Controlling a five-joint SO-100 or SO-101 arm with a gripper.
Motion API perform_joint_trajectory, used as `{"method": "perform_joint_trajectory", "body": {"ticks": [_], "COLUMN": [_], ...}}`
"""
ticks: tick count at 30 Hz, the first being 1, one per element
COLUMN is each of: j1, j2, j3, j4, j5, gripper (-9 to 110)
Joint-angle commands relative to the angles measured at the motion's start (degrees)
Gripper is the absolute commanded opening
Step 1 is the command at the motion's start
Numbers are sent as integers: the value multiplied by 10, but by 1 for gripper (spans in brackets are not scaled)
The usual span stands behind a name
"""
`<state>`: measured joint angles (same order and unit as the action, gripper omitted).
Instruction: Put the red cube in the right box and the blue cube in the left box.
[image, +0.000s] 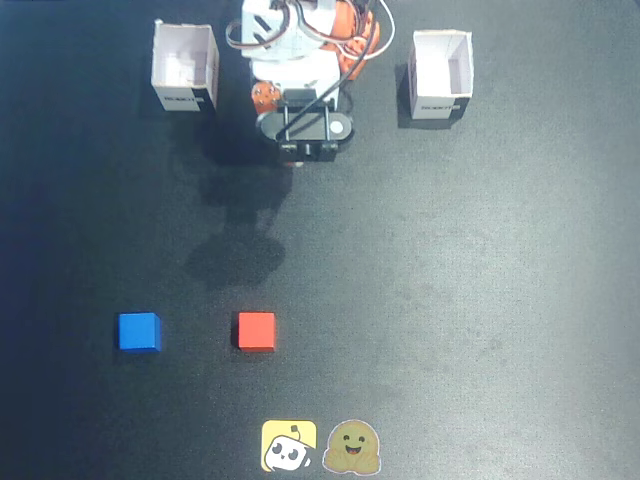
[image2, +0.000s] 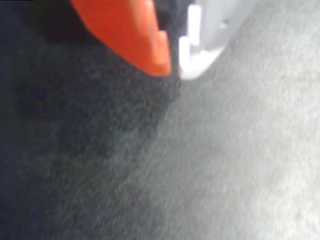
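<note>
Pincer: my pincer (image2: 175, 67) shows in the wrist view as an orange finger and a white finger with their tips almost touching, only a thin gap between them, and nothing gripped. It hangs over bare dark worktop (image: 480, 280).
Arm: in the fixed view I am folded back at the far edge, between the two boxes, well apart from both cubes.
Red cube: the red cube (image: 256, 331) sits flat on the worktop near the front, a little left of centre in the fixed view.
Blue cube: the blue cube (image: 138, 331) sits level with it, further left, with a clear gap between the two.
Boxes: the left box (image: 184, 68) and the right box (image: 441, 77), as the fixed view shows them, both stand open and look empty.
Progress: I judge nothing is done yet; both cubes are unboxed, so two picks and two drops remain.
Open room: the middle of the worktop between me and the cubes is bare, so the reach forward looks unobstructed.
Edges: two stickers (image: 322, 446) lie at the front edge just beyond the red cube. Each box stands close beside my base, so I expect tight turns at the drops.
</note>
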<state>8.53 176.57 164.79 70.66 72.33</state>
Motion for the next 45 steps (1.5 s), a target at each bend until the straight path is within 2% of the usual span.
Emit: {"method": "perform_joint_trajectory", "body": {"ticks": [1, 9, 13, 26, 45], "j1": [-5, -11, -6, 7, -4], "j2": [5, -47, -193, -491, -687], "j3": [-8, -47, -127, -296, -439], "j4": [-14, -40, -75, -170, -225], "j5": [14, 20, 18, 4, -23], "gripper": [0, 0, 0, 0, 14]}}
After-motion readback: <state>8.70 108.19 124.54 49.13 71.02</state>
